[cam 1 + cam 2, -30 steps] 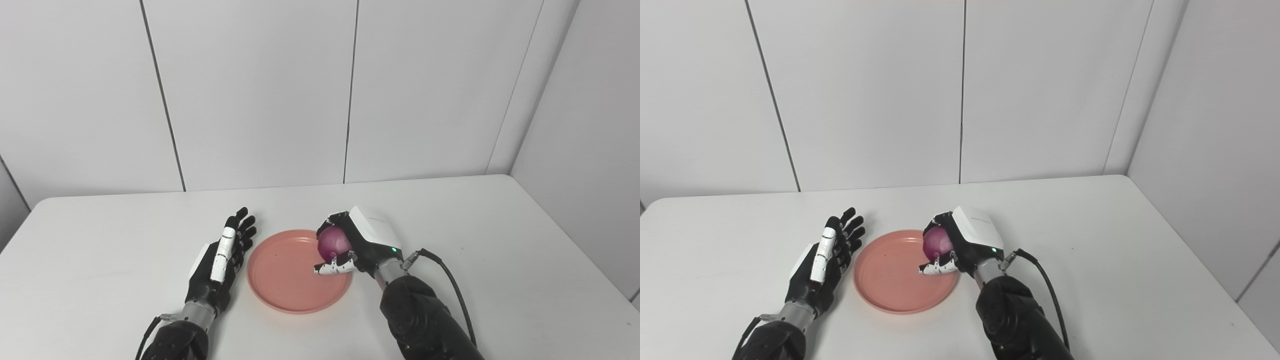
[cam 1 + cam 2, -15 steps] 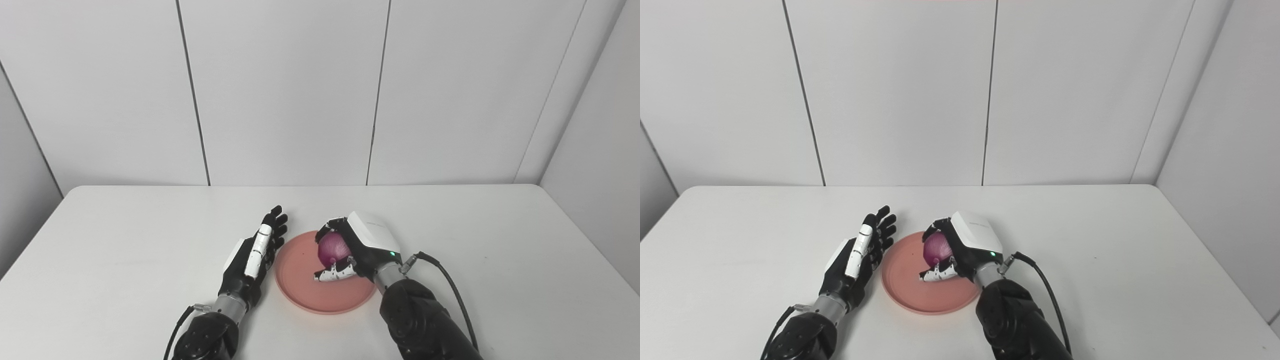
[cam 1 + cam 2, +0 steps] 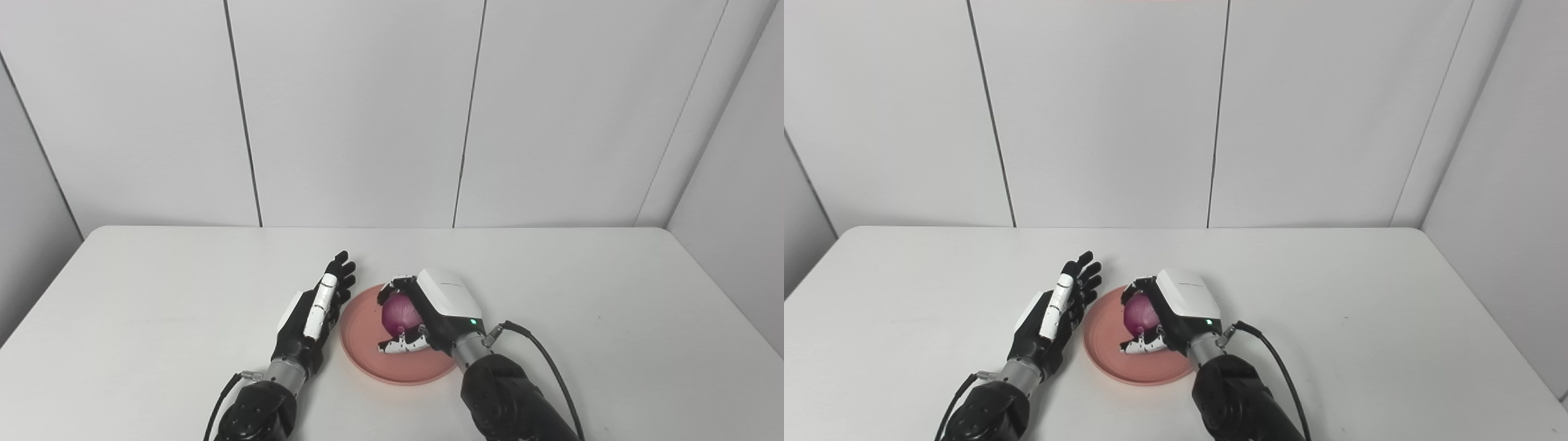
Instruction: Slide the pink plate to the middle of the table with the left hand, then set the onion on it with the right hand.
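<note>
- Right hand (image 3: 436, 312): lower centre of the frame, its arm entering from the bottom edge on the right. White shell on the back, black fingers (image 3: 398, 283) curled over the top of the onion, white-and-black thumb (image 3: 401, 345) under its near side. The hand is closed around the onion and holds it.
- Onion (image 3: 398, 313): a red onion, round, with glossy purple-magenta skin and faint lengthwise streaks, paler at the lower end. Only its left-facing side shows between fingers and thumb; the rest is hidden by the hand. It sits over the inner area of the plate; whether it touches the plate surface cannot be told.
- Pink plate (image 3: 367, 349): round, salmon-pink, shallow, with a low raised rim. It lies flat on the bench at lower centre, partly covered on its right side by the right hand and wrist.
- Left hand (image 3: 312, 312): just left of the plate, arm entering from the bottom edge on the left. Black with white panels, fingers extended and spread slightly, pointing toward the upper part of the frame, thumb side up. It holds nothing. Its fingers lie close beside the plate's left rim; contact cannot be told.
- Black cable (image 3: 539, 361): loops from the right wrist toward the lower right.
- Bench (image 3: 582, 294): white, smooth, rounded corners, filling the lower half of the frame.
- Wall panels (image 3: 355, 110): white with dark vertical seams, upper half of the frame.
</note>
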Controlling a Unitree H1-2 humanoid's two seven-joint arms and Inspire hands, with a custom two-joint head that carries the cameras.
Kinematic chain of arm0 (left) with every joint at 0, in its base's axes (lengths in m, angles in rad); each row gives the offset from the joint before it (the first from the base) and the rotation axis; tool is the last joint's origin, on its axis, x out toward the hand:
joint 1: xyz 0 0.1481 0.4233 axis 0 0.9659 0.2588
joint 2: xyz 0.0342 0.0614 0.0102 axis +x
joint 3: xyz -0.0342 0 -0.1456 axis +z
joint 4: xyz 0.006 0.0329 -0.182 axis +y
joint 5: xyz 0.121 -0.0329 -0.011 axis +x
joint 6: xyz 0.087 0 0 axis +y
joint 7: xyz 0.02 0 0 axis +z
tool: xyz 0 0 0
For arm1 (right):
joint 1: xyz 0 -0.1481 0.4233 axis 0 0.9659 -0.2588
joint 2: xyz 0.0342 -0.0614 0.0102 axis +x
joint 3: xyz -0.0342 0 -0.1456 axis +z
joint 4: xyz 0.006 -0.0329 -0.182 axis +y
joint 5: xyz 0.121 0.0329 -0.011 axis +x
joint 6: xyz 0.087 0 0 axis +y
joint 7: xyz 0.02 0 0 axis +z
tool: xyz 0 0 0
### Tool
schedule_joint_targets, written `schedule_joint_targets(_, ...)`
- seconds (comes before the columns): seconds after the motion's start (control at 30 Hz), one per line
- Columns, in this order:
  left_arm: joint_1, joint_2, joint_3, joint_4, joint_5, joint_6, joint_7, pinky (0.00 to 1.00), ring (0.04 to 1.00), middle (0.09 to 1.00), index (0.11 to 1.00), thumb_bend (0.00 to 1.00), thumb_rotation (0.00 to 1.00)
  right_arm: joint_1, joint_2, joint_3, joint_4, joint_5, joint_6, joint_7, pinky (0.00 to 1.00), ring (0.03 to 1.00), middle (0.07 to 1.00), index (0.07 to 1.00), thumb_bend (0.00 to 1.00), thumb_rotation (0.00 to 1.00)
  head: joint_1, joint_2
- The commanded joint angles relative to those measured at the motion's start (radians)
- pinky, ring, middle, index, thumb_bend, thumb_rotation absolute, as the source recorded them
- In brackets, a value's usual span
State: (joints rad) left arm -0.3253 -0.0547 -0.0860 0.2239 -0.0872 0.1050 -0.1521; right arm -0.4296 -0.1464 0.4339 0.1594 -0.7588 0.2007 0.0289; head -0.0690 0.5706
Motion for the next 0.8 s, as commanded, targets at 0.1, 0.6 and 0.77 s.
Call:
schedule_joint_targets(0.1, -0.052, -0.007, 0.003, -0.011, 0.005, -0.036, 0.006, 1.0, 0.983, 0.977, 0.968, 0.69, 1.0, -0.027, 0.001, -0.004, -0.02, -0.008, -0.026, -0.012, 0.47, 0.424, 0.475, 0.558, 0.51, 0.0, -0.001, 0.001)
schedule_joint_targets(0.6, -0.059, -0.005, 0.009, 0.021, 0.007, -0.041, 0.012, 1.0, 0.979, 0.977, 0.969, 0.68, 1.0, -0.013, -0.003, 0.001, -0.014, -0.008, -0.057, -0.039, 0.76, 0.782, 0.793, 0.803, 0.45, 0.18, -0.005, 0.003)
schedule_joint_targets(0.77, -0.059, -0.004, 0.006, 0.019, 0.007, -0.039, 0.009, 1.0, 0.983, 0.978, 0.973, 0.68, 1.0, -0.004, -0.004, -0.004, -0.033, 0.002, -0.055, -0.028, 0.81, 0.843, 0.857, 0.875, 0.51, 0.53, -0.006, 0.005)
